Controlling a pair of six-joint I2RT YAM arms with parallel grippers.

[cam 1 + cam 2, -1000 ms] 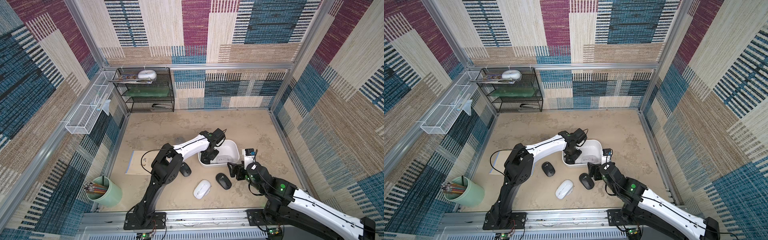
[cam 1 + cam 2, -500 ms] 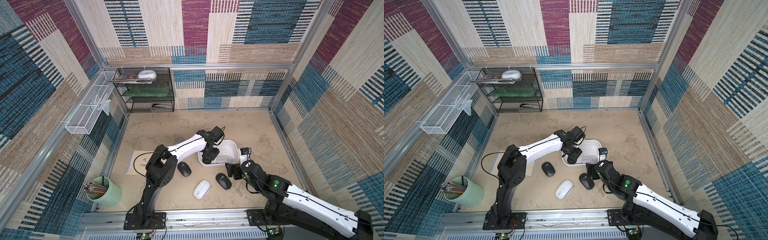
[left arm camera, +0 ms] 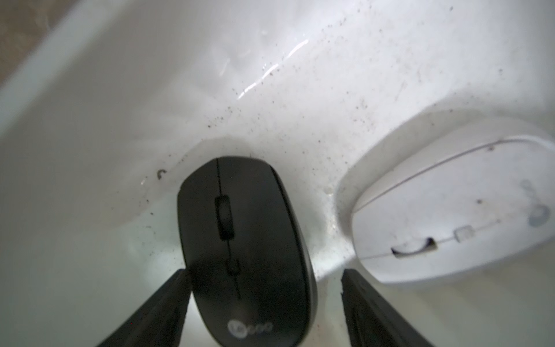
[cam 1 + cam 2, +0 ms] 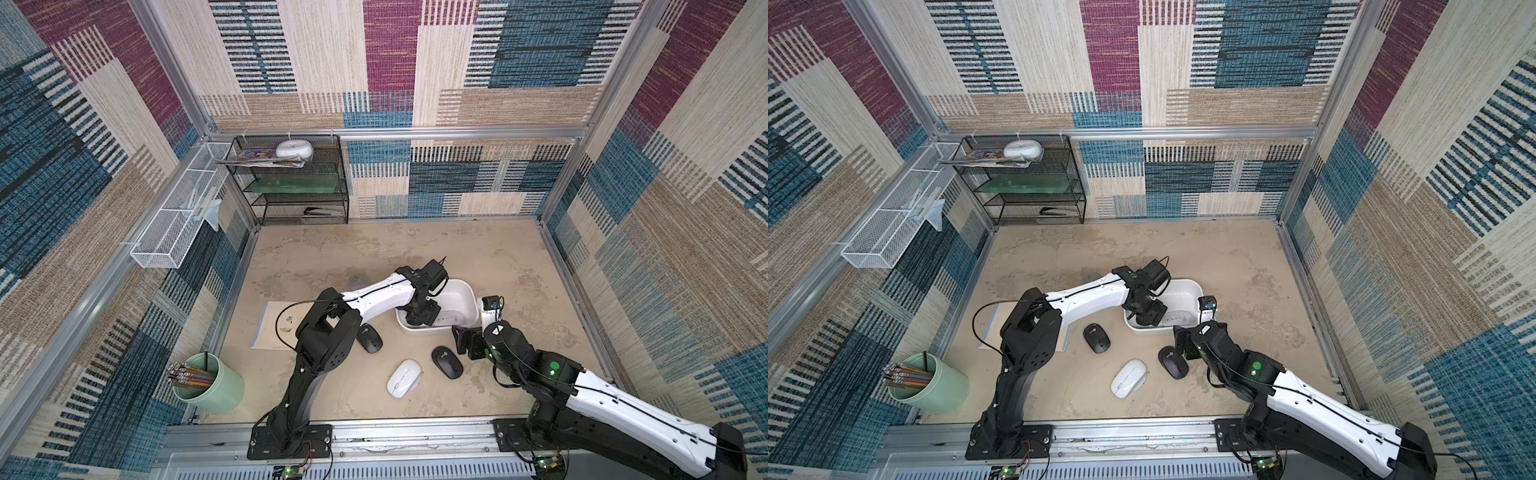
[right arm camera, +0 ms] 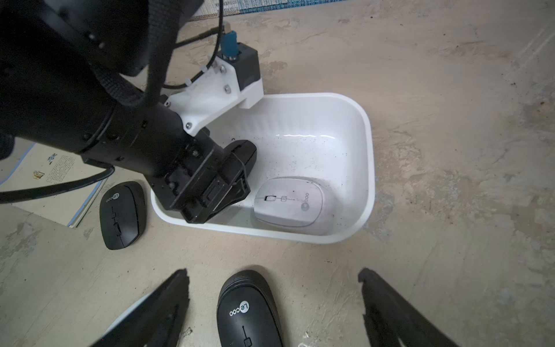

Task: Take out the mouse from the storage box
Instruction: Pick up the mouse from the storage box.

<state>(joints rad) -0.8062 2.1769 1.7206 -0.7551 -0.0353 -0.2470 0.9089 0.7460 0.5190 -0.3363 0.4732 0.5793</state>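
The black mouse [image 3: 243, 249] lies flat on the floor of the storage box [image 3: 270, 75], wheel side up, at the end of the box nearer the left arm. The left fingers [image 3: 168, 303] reach down into the box and stand apart, one on each side of the mouse's rear half. One finger is right at the mouse's flank, though I cannot tell whether it touches. The other stands clear, with white box floor showing between it and the mouse. Nothing is clamped.

Just beside the black mouse, a white mouse [image 5: 289, 204] lies in the same box, top side up, along the wall nearest the right arm. The box [image 4: 473, 299] sits on the bench [image 4: 415, 257] about midway between the two arms, and in both top views the left wrist hides the black mouse inside it.

The right fingers [image 5: 168, 300] are spread wide and hold nothing, just outside the box's near wall. In the right wrist view a second black mouse [image 5: 249, 309] lies on the bench between them, with bare bench on both sides of it. A second white mouse [image 4: 404, 378] lies near it. A third black mouse [image 4: 370, 338] lies beside the left arm, at the edge of a paper booklet [image 4: 274, 324]. A green cup of pencils [image 4: 212, 384] stands in the bench's corner, well apart.
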